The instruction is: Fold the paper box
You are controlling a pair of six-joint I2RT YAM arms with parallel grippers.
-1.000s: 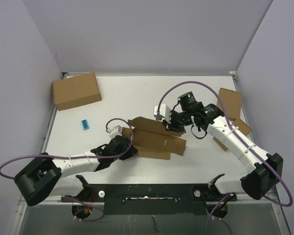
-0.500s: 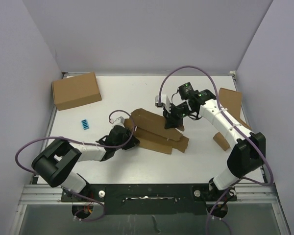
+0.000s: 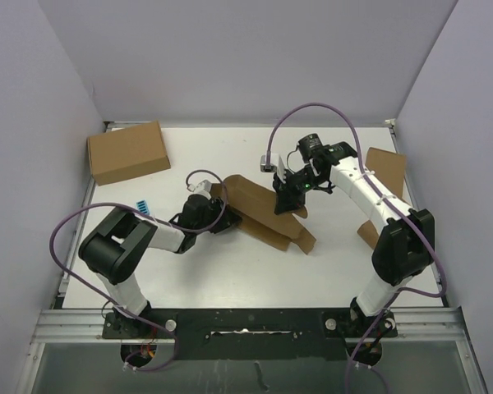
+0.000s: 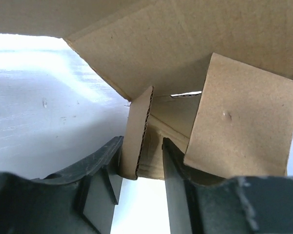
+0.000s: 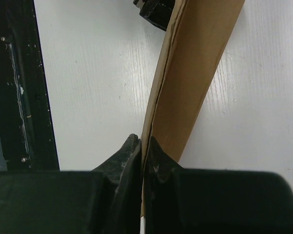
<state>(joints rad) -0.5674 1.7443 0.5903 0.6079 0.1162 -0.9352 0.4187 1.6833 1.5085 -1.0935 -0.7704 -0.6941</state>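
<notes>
Box (image 3: 261, 220), half-folded at table (image 3: 230, 279) centre, is held at one end, prob. for creasing: right claw (image 3: 286, 201) clamped on its 2 o'clock edge, left claw (image 3: 228, 222) at 9 o'clock, jaws apart round a flap (image 4: 139, 129).

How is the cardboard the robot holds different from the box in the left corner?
The paper box is half-open with loose flaps; the carton is closed. The right fingers pinch the paper box; the carton lies untouched. Both are plain brown cardboard.
</notes>
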